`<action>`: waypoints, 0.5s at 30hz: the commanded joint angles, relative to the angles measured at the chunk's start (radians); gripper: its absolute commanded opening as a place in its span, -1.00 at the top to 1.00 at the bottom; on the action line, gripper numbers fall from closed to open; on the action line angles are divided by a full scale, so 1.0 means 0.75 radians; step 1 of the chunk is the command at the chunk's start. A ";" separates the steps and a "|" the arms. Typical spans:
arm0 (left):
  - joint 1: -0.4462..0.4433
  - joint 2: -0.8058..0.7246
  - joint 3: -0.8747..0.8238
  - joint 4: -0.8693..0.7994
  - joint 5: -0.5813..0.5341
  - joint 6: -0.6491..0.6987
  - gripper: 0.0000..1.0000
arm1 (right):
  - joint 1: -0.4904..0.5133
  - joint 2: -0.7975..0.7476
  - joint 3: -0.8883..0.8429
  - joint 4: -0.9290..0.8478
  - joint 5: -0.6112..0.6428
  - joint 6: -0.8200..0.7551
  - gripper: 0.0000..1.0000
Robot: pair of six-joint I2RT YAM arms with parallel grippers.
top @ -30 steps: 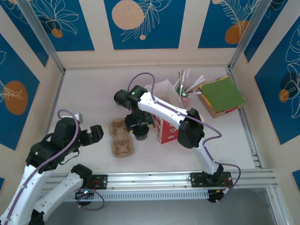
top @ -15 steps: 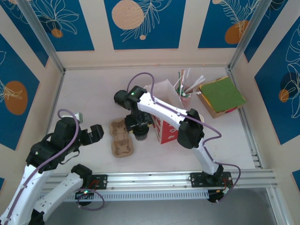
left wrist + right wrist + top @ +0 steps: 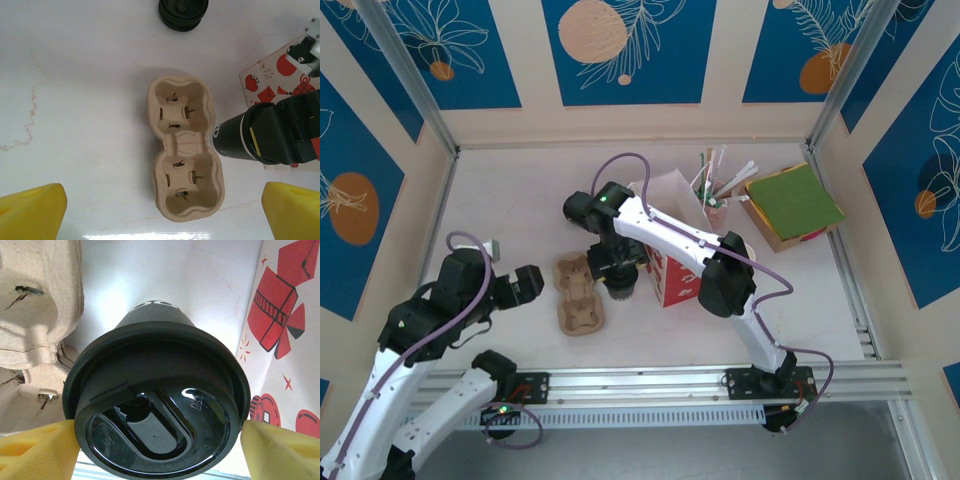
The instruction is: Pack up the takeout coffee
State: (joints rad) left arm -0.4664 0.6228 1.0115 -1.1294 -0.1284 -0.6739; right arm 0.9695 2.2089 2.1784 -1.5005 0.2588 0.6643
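Logged one coffee cup (image 3: 157, 405), dark-sided with a black lid, clasped at the lid rim between the two yellow fingers (image 3: 35, 455) of the right gripper (image 3: 159, 452).

Found standing in a narrow gap: just beside the right edge of the cardboard tray (image 3: 185, 170) and just beside the left face of the red-and-white box (image 3: 670, 278). Could not tell whether set down on the table (image 3: 80, 100) or lifted a little off it.

Counted two wells in the tray, both showing bare pulp floors, the long side running away from the arms.

Recorded the left gripper (image 3: 528, 282) released, spread wide, grasping nothing, poised near the tray's left edge and apart from it.

Noted open white table left of the tray out to the side wall (image 3: 430, 230), and more beyond the tray's far end up to a round black thing (image 3: 183, 11) of unclear kind.

Noted tighter room on the right: box, then a pink cup (image 3: 717, 212) of sticks behind it, then a flat carton of green napkins (image 3: 792, 203) at the right wall.

Closed the near edge with a metal rail (image 3: 660, 380).
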 commanded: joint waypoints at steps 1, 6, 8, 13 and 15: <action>0.010 -0.004 -0.021 0.043 0.052 0.021 -1.00 | 0.014 -0.027 0.031 -0.018 0.005 0.022 -0.66; 0.010 -0.017 -0.025 0.056 0.052 0.027 -1.00 | 0.018 -0.028 0.019 -0.011 0.014 0.022 -0.65; 0.011 -0.015 -0.028 0.063 0.069 0.035 -1.00 | 0.020 -0.030 0.015 -0.003 0.015 0.020 -0.64; 0.010 -0.022 -0.037 0.086 0.103 0.042 -1.00 | 0.020 -0.031 0.006 0.000 0.016 0.020 -0.63; 0.010 -0.024 -0.040 0.092 0.110 0.045 -1.00 | 0.019 -0.031 0.004 0.002 0.017 0.020 -0.61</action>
State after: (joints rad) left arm -0.4664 0.6182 0.9878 -1.0817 -0.0761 -0.6693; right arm 0.9791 2.2089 2.1784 -1.4883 0.2623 0.6643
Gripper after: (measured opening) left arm 0.998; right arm 0.805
